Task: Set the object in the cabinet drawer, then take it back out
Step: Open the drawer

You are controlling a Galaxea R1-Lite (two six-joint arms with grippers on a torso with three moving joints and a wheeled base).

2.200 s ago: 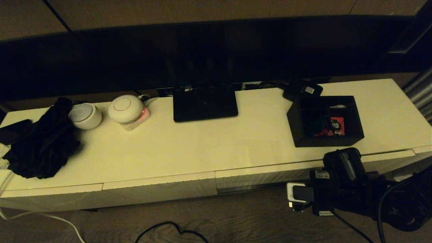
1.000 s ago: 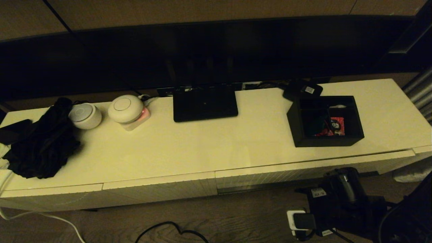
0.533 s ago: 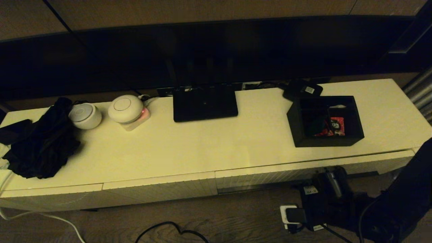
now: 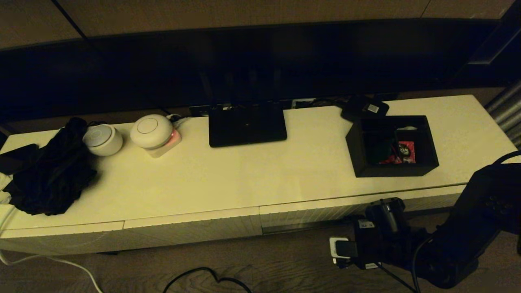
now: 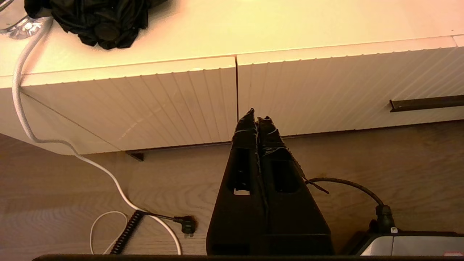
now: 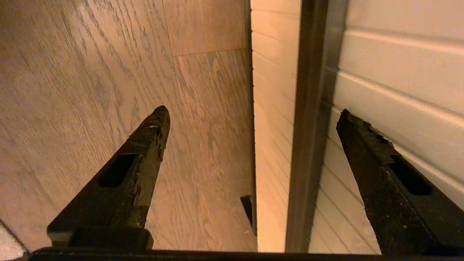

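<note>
The black box [image 4: 392, 146] with dividers and red packets stands on the right of the cream cabinet top [image 4: 244, 179], untouched. Below it, the wide ribbed drawer front [image 4: 309, 213] shows no interior. My right gripper [image 4: 384, 205] is low in front of that drawer, turned on its side and open. In the right wrist view my right gripper [image 6: 252, 112] has the dark strip [image 6: 308, 127] under the drawer front [image 6: 398, 72] between its fingers, which hold nothing. My left gripper [image 5: 255, 117] hangs shut and empty before the seam of two ribbed fronts, out of the head view.
On the cabinet top are a flat black router [image 4: 247, 124], a small black device with a white label [image 4: 365, 108], two white round devices [image 4: 151, 131] and a black cloth [image 4: 49, 175]. A dark screen rises behind. Cables [image 4: 203, 276] lie on the wooden floor.
My right gripper dropped from just below the box down towards the floor, then came left and up to the drawer's lower edge. The box and drawer have not moved.
</note>
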